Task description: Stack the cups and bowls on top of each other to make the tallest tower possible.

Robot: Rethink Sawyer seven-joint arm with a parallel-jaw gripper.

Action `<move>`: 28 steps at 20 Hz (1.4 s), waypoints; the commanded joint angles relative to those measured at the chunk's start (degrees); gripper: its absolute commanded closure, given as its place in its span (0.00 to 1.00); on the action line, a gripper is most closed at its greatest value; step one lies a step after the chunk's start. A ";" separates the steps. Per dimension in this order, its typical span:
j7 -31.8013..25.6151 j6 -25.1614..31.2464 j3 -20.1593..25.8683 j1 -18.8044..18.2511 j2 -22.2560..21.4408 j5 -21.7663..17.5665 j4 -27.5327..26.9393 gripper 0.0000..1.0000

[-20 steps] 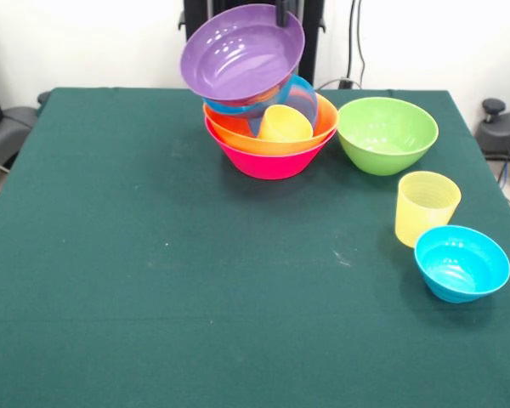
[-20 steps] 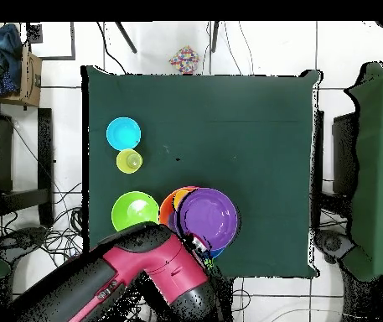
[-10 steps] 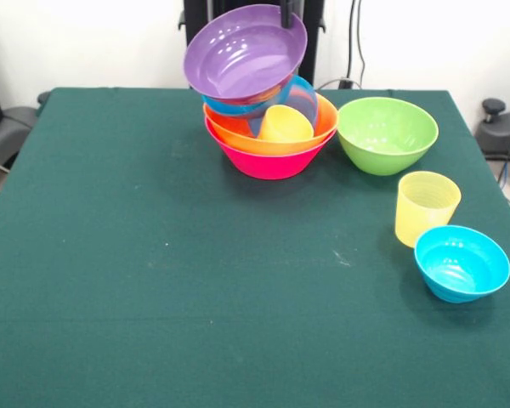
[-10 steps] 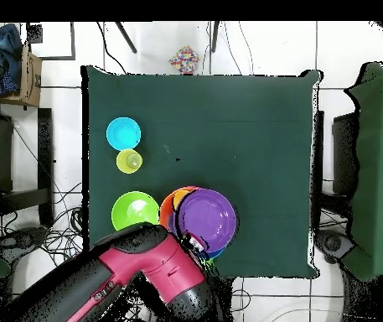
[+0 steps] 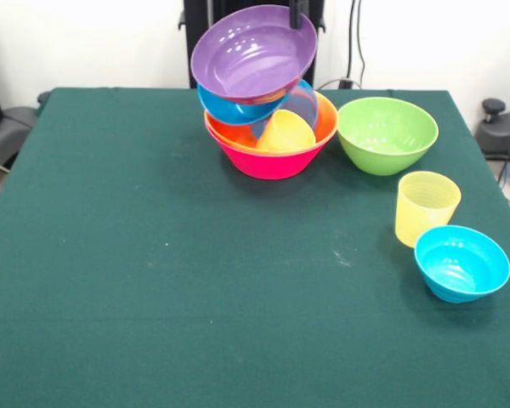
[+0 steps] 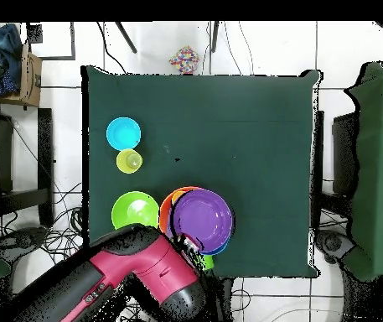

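Front view first: the leaning tower point(image 5: 263, 110) of glossy plastic bowls is seen at upper centre of the dark green table point(image 5: 153, 280), big pink bowl point(image 5: 268, 160) lowest, orange bowl point(image 5: 238, 136) nested in it, a yellow-orange cup point(image 5: 286, 133) tipped inside. A blue bowl point(image 5: 234, 108) and the wide purple bowl point(image 5: 253, 53) are tilted on top. The gripper point(image 5: 297, 12) is only glimpsed at the purple rim, so whether the fingers are apart can't be told. Right of the tower a green bowl point(image 5: 387, 134) is sat, then lower right a ribbed pale yellow cup point(image 5: 425, 206) just beside a small blue bowl point(image 5: 461, 263)
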 commanded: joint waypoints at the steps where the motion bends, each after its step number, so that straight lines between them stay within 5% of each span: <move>1: 1.39 7.77 10.41 0.59 4.08 0.92 2.06 1.00; 27: 2.88 7.80 11.06 0.25 4.44 2.00 1.64 1.00; 28: 2.79 8.03 11.14 0.08 4.14 2.58 1.77 0.00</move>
